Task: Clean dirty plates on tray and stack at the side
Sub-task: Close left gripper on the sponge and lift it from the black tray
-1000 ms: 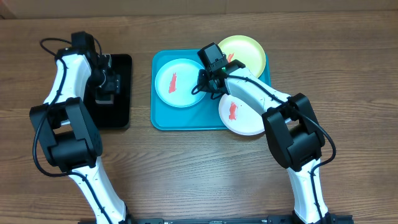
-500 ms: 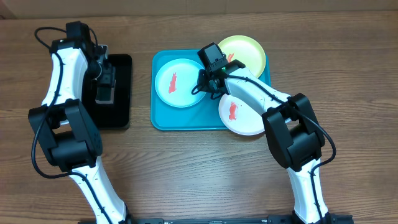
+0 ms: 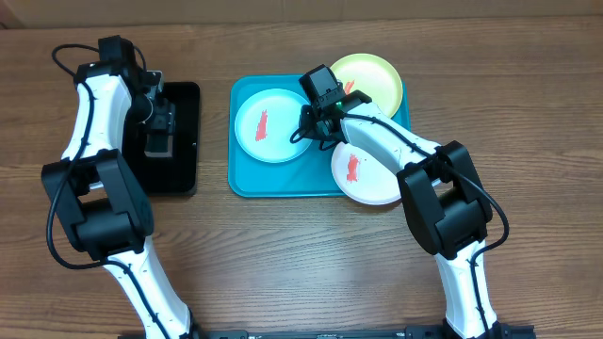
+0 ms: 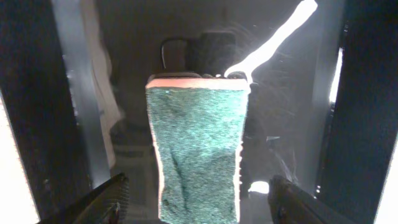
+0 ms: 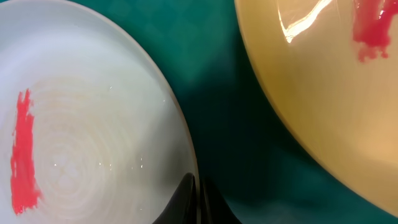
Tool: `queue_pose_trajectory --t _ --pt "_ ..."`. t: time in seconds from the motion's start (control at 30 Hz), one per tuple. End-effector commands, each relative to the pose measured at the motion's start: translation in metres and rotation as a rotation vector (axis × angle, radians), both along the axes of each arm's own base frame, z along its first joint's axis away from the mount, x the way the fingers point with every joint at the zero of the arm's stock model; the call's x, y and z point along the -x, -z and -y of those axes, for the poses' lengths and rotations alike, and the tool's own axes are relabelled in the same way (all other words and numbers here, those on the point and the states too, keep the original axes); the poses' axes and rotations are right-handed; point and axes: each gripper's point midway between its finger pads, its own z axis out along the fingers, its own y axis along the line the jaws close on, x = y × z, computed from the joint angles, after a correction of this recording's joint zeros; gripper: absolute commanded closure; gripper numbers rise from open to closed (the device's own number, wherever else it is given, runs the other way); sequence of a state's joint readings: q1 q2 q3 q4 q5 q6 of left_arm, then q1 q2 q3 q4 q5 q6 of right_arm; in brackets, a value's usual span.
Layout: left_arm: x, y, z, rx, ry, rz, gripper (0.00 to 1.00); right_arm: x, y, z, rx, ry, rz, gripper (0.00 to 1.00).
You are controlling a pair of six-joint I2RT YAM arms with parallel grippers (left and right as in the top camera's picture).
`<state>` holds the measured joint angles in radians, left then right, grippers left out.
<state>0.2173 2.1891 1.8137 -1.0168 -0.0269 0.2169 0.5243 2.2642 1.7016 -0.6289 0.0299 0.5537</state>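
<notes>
The turquoise tray (image 3: 283,185) holds three smeared plates: a light blue plate (image 3: 268,127) on the left, a yellow-green plate (image 3: 372,80) at the back right, and a white plate (image 3: 367,179) overhanging the front right rim. My right gripper (image 3: 316,127) is shut on the light blue plate's right rim; the right wrist view shows its fingertips (image 5: 198,193) pinching that rim (image 5: 186,149). My left gripper (image 4: 199,205) hangs open over a green sponge (image 4: 199,143), one finger on each side, not touching it.
The sponge lies in a small black tray (image 3: 184,169) left of the turquoise one. Bare wooden table (image 3: 301,254) lies in front of both trays. In the right wrist view the yellow-green plate (image 5: 323,93) sits close beside the gripped rim.
My left arm has swung slightly left and back, bringing its gripper square over the sponge. The right arm and the plates have not moved.
</notes>
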Motion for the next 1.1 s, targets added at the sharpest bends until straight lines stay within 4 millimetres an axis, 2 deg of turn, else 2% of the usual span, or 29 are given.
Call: queue_pose_trajectory --t 0.0,0.47,0.8,1.07 --pt "0.002 0.01 0.0 0.021 -0.001 -0.014 0.25 -0.002 0.005 0.002 0.013 0.003 -0.002 0.96" --pt "0.001 0.011 0.0 0.031 -0.06 -0.004 0.31 -0.003 0.004 0.002 0.012 0.003 0.0 0.96" --pt "0.006 0.031 0.007 0.065 -0.054 -0.009 0.3 -0.003 0.004 0.001 0.012 0.003 0.001 0.96" --pt "0.007 0.036 0.012 0.086 -0.049 -0.006 0.37 -0.003 0.004 0.001 0.012 0.003 0.001 0.96"
